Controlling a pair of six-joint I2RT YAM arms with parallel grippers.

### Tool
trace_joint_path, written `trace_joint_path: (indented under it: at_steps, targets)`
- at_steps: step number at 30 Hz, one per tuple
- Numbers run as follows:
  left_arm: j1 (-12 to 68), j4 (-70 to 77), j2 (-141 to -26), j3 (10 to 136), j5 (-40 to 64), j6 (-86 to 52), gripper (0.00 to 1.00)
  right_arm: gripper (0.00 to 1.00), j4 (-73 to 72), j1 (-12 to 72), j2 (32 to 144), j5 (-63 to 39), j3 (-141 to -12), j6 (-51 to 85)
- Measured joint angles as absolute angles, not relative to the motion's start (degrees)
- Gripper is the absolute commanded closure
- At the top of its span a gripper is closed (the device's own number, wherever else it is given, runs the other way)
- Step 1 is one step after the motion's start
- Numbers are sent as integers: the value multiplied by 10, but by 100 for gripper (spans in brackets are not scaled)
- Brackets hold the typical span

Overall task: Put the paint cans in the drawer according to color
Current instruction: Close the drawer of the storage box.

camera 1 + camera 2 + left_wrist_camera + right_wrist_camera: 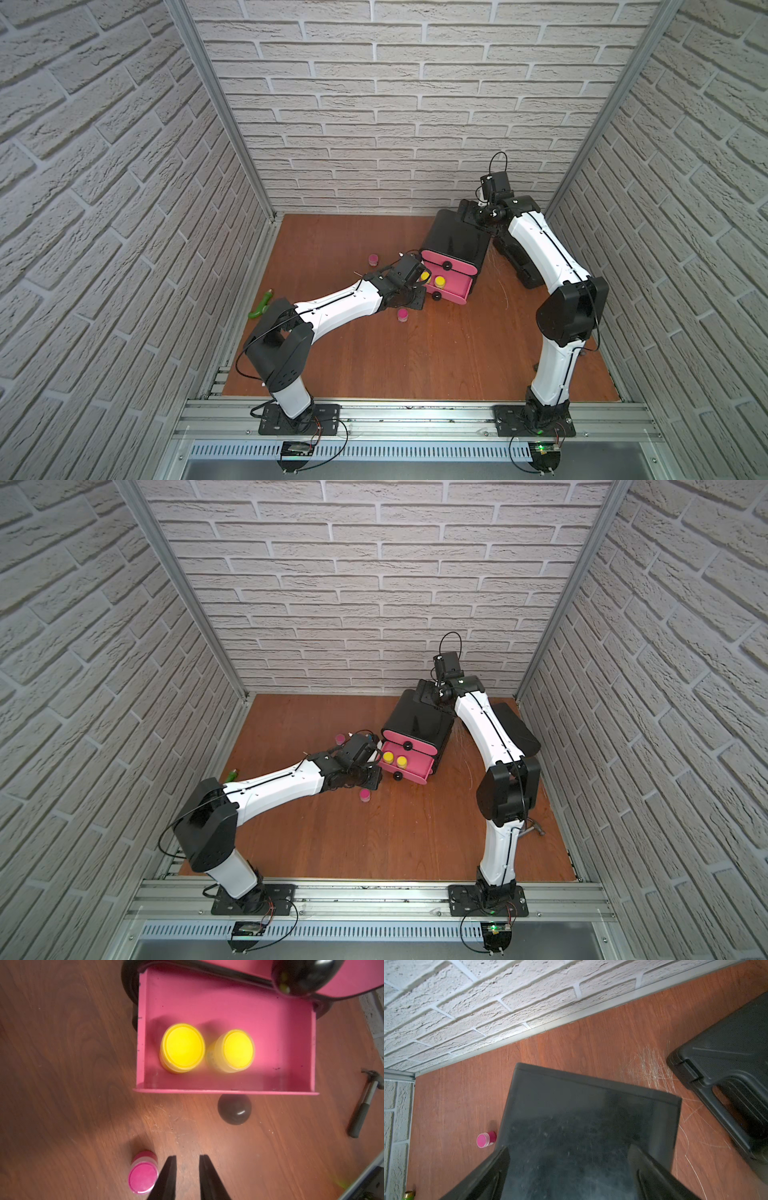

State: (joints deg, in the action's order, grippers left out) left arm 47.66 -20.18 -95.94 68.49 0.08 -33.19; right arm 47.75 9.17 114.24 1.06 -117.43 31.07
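Observation:
The drawer cabinet [455, 243] is black with pink fronts and stands at the back of the table. One lower drawer [291, 1028] is pulled out, and two yellow paint cans [182, 1048] [234, 1051] stand upright in it. One pink can [143, 1176] stands on the table just outside my left gripper's [187, 1157] fingers. That gripper is narrowly open, with only bare wood between its tips. Another pink can [373, 260] sits left of the cabinet. My right gripper [569, 1147] hangs wide open over the rear of the cabinet's top [591, 1115].
A flat black case [726, 1059] lies right of the cabinet, partly under my right arm. A grey hammer [365, 1103] lies on the table's right side. A green tool [262, 305] rests near the left wall. The open drawer's black knob [234, 1109] juts toward my left gripper.

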Motion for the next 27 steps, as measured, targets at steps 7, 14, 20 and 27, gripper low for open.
trace_joint_path:
  at_steps: [7,14,20,27]
  targets:
    - [480,-143,-972,679,-4,-306,78,4,466,81,1207,1,-1249,308]
    - [481,-115,-996,675,-11,-274,81,2,458,79,1268,1,-1313,308]
    - [481,-95,-1007,670,-22,-260,83,2,450,78,1300,3,-1335,294]
    - [481,-77,-1040,670,-39,-247,86,2,454,77,1300,-12,-1333,276]
